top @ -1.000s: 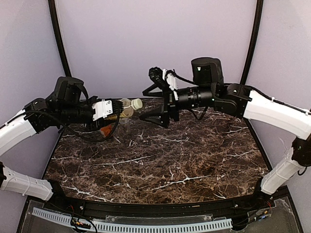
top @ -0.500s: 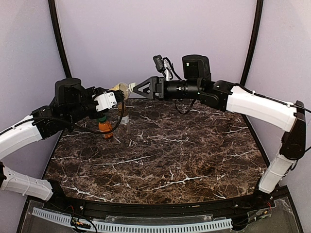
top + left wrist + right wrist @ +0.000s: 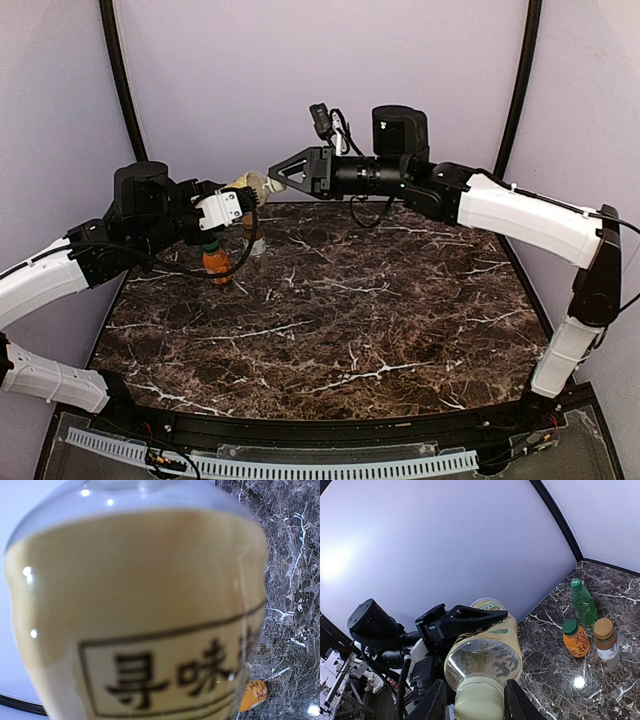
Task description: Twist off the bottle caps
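Note:
My left gripper (image 3: 236,203) is shut on the tall yellow tea bottle (image 3: 247,187), holding it on its side in the air above the table's back left. In the left wrist view the labelled tea bottle (image 3: 140,605) fills the frame and hides the fingers. The cream-white cap (image 3: 479,702) points at my right gripper (image 3: 476,700), which is shut on it, one finger (image 3: 434,704) on each side. Standing on the table are the green bottle (image 3: 584,605), the orange bottle (image 3: 577,641) with its green cap (image 3: 569,627), and the brown bottle (image 3: 607,647) with its golden-brown cap (image 3: 603,628).
The orange bottle (image 3: 216,264) stands just below the left arm at the marble table's (image 3: 380,320) back left. The purple back wall (image 3: 320,90) rises close behind both grippers. The black finger (image 3: 470,622) of the left gripper lies across the tea bottle's side.
The right gripper has swung left to the held tea bottle and closed from wide open onto its cap. The left arm has lifted the bottle slightly toward it.

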Robot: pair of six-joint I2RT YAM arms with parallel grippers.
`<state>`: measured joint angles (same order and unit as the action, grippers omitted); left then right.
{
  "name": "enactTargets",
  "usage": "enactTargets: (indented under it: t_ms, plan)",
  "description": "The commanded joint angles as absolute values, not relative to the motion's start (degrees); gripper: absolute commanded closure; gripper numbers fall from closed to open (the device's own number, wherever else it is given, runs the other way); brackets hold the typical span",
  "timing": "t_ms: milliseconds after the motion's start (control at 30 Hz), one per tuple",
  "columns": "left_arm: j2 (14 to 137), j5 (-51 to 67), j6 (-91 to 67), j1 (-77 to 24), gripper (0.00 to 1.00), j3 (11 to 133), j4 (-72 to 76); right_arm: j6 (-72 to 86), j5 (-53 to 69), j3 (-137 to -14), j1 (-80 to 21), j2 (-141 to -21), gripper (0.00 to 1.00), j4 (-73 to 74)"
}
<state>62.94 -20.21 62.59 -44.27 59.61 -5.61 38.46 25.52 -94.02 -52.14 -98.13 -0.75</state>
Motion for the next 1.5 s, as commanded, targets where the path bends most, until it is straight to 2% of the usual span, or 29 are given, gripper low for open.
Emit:
enactTargets:
  t_ms: [0, 233, 267, 400, 533, 633, 800, 1033, 1167, 1333, 1367, 1467]
  plan:
    - [62.9, -20.6, 62.7, -44.5, 0.7, 59.0, -4.1, 38.8, 27.0, -95.9, -52.3, -99.6, 0.62, -2.3]
    - [62.9, -21.0, 62.8, -44.6, 0.7, 58.9, -3.4, 38.3, 27.1, -95.3, -52.3, -99.5, 0.67, -0.8]
    - [62.9, -21.0, 62.8, -44.5, 0.7, 58.9, -3.4, 38.2, 27.1, -94.9, -52.3, -99.5, 0.72, -0.7]
    - [62.9, -21.0, 62.9, -44.6, 0.7, 59.1, -3.4, 37.4, 27.4, -94.5, -52.3, -99.0, 1.0, -0.7]
    - [62.8, -19.6, 61.6, -44.5, 0.71, 59.8, -5.5, 31.8, 35.0, -96.6, -52.3, -99.9, 1.0, -0.3]
    - [62.7, -12.6, 56.6, -44.5, 0.75, 62.7, -13.6, 20.8, 40.0, -98.2, -53.1, -99.7, 1.0, 3.2]
    - [62.9, -1.7, 50.7, -44.5, 0.77, 66.5, -28.0, -4.0, 36.5, -98.5, -56.3, -97.9, 1.0, 14.6]
    - [63.7, 12.6, 49.2, -44.6, 0.77, 70.8, -39.0, -25.6, 33.1, -97.0, -58.9, -95.8, 1.0, 23.4]
    - [64.2, 16.6, 48.1, -44.6, 0.77, 72.4, -42.2, -35.1, 28.6, -96.6, -60.4, -95.9, 1.0, 26.9]
    - [64.3, 16.2, 47.9, -44.5, 0.77, 72.6, -41.8, -38.9, 23.2, -97.9, -61.2, -97.2, 1.0, 29.1]
    - [64.2, 16.0, 47.8, -44.5, 0.77, 72.6, -41.4, -39.0, 22.5, -97.8, -61.2, -97.0, 0.98, 28.7]
    - [63.9, 14.6, 47.4, -44.6, 0.77, 72.2, -40.7, -37.8, 22.0, -97.3, -61.2, -95.9, 0.59, 26.5]
